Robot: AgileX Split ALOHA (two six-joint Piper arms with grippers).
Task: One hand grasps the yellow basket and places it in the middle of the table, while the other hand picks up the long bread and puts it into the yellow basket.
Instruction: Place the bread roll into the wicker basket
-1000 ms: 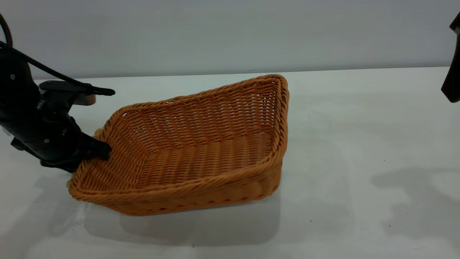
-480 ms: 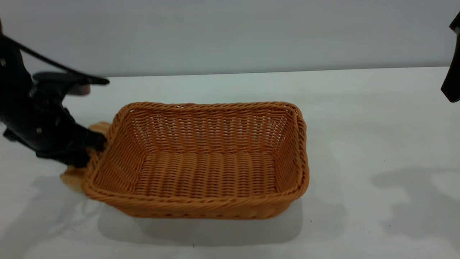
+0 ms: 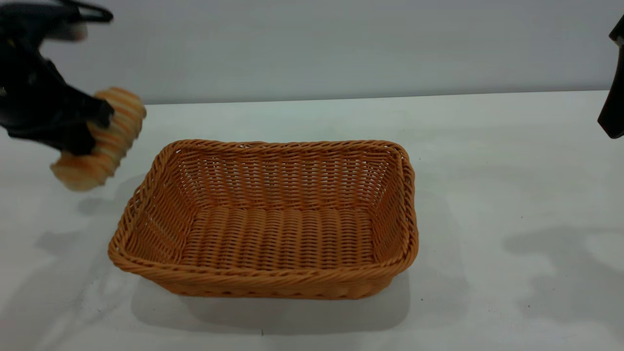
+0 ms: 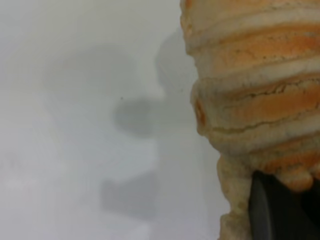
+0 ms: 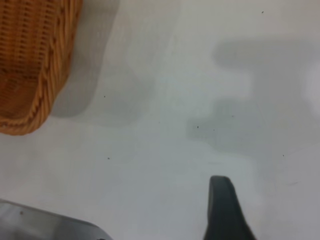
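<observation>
Lifting now: left gripper (image 3: 90, 129), clamped on the bread (image 3: 100, 139), has risen to upper left, clear of the table (image 3: 487, 170). Basket (image 3: 265, 282) settles flat mid-frame. Right gripper (image 3: 613, 97) parked far right, fingers unreadable. Drop-in comes next.

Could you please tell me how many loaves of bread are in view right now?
1. The bread is held in the air by the left gripper, left of the basket, which holds none. Nothing else looks hidden.
</observation>
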